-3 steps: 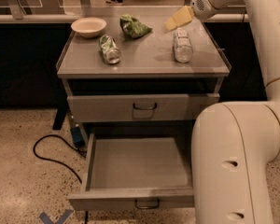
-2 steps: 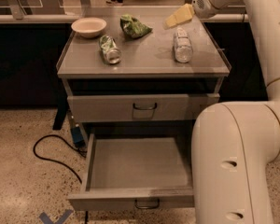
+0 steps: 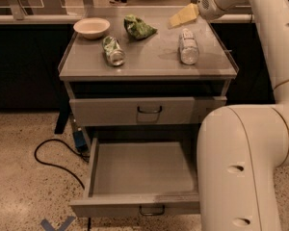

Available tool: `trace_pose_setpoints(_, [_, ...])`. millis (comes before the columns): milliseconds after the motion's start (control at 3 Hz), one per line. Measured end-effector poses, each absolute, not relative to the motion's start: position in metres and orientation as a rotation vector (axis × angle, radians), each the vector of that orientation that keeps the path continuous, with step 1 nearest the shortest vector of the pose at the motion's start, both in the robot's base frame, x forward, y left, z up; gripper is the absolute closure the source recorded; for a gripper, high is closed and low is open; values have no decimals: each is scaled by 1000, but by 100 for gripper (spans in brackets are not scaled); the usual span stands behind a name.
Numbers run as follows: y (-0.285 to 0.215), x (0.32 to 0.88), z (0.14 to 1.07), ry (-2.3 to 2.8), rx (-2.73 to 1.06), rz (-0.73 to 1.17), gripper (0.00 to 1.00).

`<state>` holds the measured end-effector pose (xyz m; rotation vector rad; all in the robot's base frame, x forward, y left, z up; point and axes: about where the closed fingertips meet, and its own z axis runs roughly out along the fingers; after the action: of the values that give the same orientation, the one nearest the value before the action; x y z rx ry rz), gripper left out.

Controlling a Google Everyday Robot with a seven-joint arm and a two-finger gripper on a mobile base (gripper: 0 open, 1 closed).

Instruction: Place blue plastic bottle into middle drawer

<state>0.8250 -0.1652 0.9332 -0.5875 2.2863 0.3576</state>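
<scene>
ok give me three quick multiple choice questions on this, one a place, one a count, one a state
1. Where is the bottle? A on the floor B on the cabinet top C on a chair
2. How many drawers have handles? A one B two C five
3. The lower drawer is A pulled out B shut C taken away

Answers: 1 B, it lies on its side, near the gripper at the back edge. 2 B, the upper drawer and the lower one. 3 A, its inside shows.
</scene>
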Motion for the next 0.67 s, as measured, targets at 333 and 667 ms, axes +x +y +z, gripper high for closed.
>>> trace_pose_setpoints(333, [-173, 837, 931, 2264, -448, 430, 0])
trace_pose_setpoints(667, [-199, 862, 918, 2228, -169, 510, 0])
